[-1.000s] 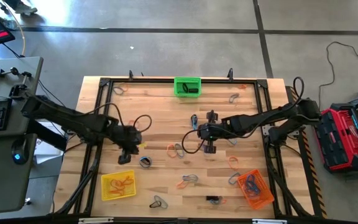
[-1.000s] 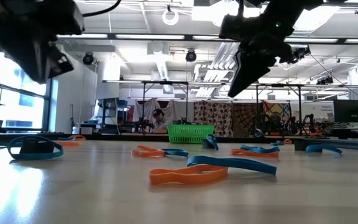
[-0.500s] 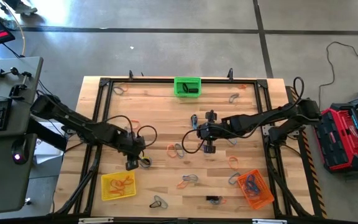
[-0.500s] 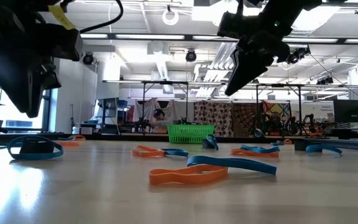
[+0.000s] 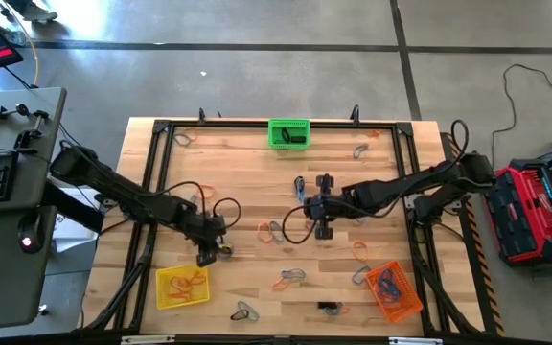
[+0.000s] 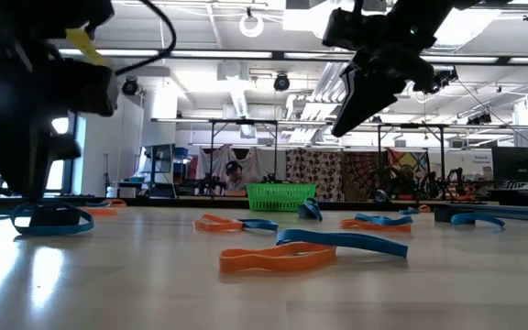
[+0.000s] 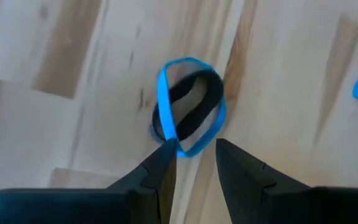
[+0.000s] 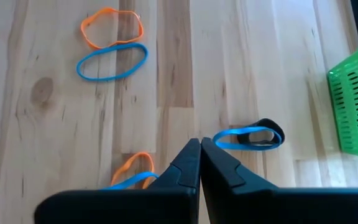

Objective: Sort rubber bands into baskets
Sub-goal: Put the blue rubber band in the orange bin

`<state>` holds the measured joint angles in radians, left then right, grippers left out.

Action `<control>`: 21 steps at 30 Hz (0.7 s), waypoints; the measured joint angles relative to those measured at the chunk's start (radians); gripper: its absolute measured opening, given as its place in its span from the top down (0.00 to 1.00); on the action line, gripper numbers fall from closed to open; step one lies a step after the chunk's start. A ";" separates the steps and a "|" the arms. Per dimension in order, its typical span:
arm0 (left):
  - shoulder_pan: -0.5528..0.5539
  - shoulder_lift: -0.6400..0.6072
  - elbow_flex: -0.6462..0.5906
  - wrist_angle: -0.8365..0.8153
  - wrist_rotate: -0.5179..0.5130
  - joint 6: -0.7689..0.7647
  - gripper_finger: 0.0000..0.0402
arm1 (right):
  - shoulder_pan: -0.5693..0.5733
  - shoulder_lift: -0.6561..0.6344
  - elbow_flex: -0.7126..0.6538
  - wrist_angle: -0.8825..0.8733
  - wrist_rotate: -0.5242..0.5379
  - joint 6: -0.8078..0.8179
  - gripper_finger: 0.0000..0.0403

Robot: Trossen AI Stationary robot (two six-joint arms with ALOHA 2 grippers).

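A blue rubber band looped with a black one (image 7: 188,118) lies flat on the wooden table (image 5: 257,182), left of centre (image 5: 223,249). My left gripper (image 7: 194,155) points steeply down just above it, open, with its two fingertips on either side of the loop's near rim; in the low view it stands over the band (image 6: 51,218). My right gripper (image 8: 200,146) hovers shut above the table's middle (image 5: 324,230), holding nothing. The green basket (image 5: 288,132) stands at the far edge, the yellow basket (image 5: 182,286) near left and the orange basket (image 5: 393,290) near right; both near baskets hold bands. My left gripper comes from above with one fingertip (image 7: 165,157) right at the blue band's rim (image 7: 173,144). Whether it touches the band, I cannot tell. The band lies flat on the table.
Loose orange, blue and black bands are scattered over the table, among them a pair (image 5: 271,230) near the middle, one (image 5: 291,278) nearer the front and an orange-and-blue pair (image 6: 278,259) close to the low camera. A black frame rail (image 5: 157,163) runs round the table.
My left gripper has come down and toward the table's near edge, rolling about its own axis, until it stands just over the blue-and-black band. The band has not moved. My right arm has kept still.
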<state>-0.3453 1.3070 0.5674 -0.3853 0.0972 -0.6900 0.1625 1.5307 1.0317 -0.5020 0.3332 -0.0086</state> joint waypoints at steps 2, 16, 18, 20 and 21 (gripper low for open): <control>0.004 -0.008 -0.031 0.069 0.014 -0.016 0.74 | 0.004 0.000 0.000 0.001 0.000 0.000 1.00; 0.004 -0.011 -0.050 0.073 0.024 -0.024 0.74 | 0.004 0.001 0.000 0.010 0.001 0.000 1.00; 0.004 -0.011 -0.050 0.072 0.014 -0.022 0.74 | 0.004 0.001 0.000 0.010 0.001 0.000 1.00; 0.004 -0.011 -0.050 0.064 -0.002 -0.016 0.74 | 0.004 0.001 0.000 0.011 0.001 0.000 1.00; 0.004 -0.011 -0.050 0.057 -0.007 -0.015 0.74 | 0.004 0.001 0.000 0.011 0.001 0.000 1.00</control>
<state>-0.3408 1.2964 0.5175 -0.3282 0.0901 -0.7050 0.1665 1.5314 1.0321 -0.4911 0.3344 -0.0082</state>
